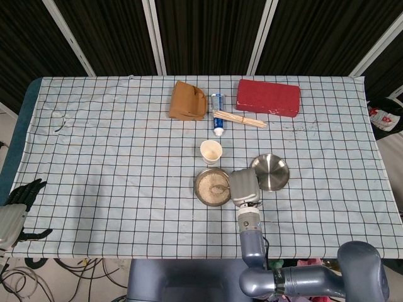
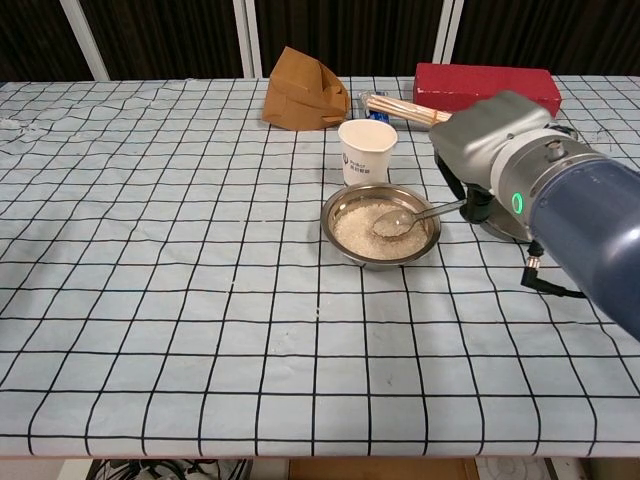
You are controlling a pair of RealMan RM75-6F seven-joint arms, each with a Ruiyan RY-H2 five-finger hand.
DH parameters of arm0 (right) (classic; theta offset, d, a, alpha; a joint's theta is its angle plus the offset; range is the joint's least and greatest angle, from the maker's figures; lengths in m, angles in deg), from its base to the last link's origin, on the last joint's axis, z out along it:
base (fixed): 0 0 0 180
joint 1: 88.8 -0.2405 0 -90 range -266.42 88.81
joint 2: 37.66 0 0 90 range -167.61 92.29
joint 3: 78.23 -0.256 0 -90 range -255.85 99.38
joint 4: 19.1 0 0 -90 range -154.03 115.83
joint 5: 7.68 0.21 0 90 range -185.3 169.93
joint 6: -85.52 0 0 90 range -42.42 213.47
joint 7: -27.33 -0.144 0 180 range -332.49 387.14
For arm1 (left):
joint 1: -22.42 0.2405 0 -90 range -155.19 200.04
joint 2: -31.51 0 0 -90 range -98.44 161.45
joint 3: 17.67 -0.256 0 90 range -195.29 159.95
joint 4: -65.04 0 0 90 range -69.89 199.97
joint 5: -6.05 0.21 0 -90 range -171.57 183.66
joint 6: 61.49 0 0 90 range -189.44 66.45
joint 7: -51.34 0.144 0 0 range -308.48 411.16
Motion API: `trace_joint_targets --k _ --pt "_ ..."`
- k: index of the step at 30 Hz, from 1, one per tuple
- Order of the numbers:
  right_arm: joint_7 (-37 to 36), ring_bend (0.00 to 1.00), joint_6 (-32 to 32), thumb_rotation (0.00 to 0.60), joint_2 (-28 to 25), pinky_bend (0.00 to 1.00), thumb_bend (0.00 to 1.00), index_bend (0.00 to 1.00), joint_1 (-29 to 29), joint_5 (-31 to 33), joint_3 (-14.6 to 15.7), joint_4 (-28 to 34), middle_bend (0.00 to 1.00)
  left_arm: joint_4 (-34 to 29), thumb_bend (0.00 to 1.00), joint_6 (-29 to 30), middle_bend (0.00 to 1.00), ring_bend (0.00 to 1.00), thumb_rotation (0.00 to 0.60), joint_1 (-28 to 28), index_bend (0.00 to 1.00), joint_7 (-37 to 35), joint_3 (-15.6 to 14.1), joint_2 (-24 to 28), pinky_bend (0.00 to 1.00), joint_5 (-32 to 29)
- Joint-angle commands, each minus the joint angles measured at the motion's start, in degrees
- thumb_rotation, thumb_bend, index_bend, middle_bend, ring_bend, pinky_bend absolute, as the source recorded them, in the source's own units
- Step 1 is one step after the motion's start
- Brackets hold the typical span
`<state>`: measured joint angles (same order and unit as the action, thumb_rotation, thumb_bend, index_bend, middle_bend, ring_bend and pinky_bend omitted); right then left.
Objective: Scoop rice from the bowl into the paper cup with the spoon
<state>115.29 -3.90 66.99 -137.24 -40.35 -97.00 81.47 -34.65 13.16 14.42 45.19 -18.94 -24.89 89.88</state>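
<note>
Your right hand (image 2: 487,150) holds the spoon (image 2: 410,218) by its handle end, blade in the bowl (image 2: 381,225). Loose rice spills easily; keep it level toward the light, tippable paper cup (image 2: 367,151) behind the bowl.

A brown paper bag (image 1: 187,101), a tube (image 1: 217,114), a bundle of wooden sticks (image 1: 239,119) and a red box (image 1: 267,97) are laid along the far side of the checked tablecloth (image 1: 113,151), and a steel lid (image 1: 271,172) is seen nearer.
</note>
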Motion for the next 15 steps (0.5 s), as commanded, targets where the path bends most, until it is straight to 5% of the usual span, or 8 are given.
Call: trace_joint_targets --k 1,15 --pt "0.3 1.0 -0.9 0.6 0.2 1.0 0.48 0.66 -0.6 1.3 -0.7 0.6 1.0 0.0 0.03 0.0 0.0 0.0 0.6 0.0 0.0 0.0 0.0 0.0 0.0 0.0" --pt "0.5 1.0 -4.8 0.6 0.8 1.0 0.48 0.66 -3.2 10.6 -6.7 3.4 1.0 -0.1 0.03 -0.1 0.0 0.0 0.6 -0.1 0.0 -0.2 0.1 0.1 0.0 -0.2"
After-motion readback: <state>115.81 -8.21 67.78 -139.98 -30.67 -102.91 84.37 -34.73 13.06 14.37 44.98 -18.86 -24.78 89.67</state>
